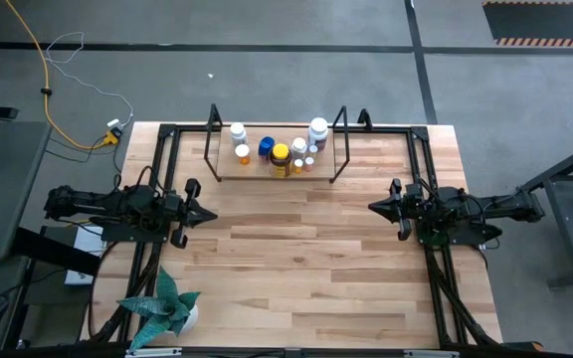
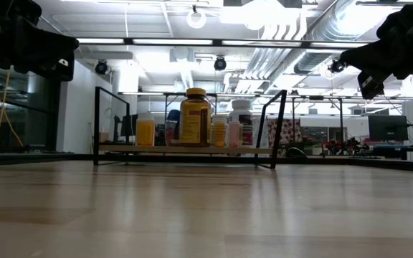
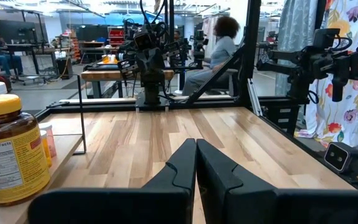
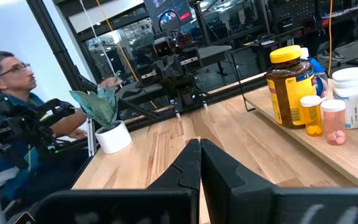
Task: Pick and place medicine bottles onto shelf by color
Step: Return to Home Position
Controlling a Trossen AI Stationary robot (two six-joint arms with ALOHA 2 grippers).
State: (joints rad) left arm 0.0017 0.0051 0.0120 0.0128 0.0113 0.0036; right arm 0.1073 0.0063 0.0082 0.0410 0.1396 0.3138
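Amber plastic with a yellow cap and label marks the largest bottle [image 1: 280,159]. It stands at the front middle of the shelf [image 1: 227,169], which lies along the table's far edge, between the two arm frames. The other bottles cluster around it, all on the wooden shelf: a white one [image 1: 237,132] and an orange one [image 1: 242,153] to its left, a blue one [image 1: 266,148] just behind, and a large white one [image 1: 318,129] at the back right with small ones beside it.

The high view alone gives this layout. The low view puts the amber bottle [image 2: 195,118] in front and hides the blue one almost wholly. It shows both arms only as dark shapes in the upper corners.

The left gripper [image 1: 212,213] and right gripper [image 1: 372,207] sit at mid-table height on opposite sides, pointing at each other. They are well apart from the shelf and from one another. The high and wrist views show the fingers. The left pair [image 3: 196,144] is pressed together with nothing between. The right pair [image 4: 200,143] is likewise closed and empty.

A teal plant [image 1: 162,308] in a white pot stands at the near left corner, and a yellow cable [image 1: 38,80] crosses the floor beyond. Nothing lies between grippers and shelf. A seated person [image 3: 219,50] shows behind the table in the left wrist view, and another person [image 4: 8,81] in the right wrist view.
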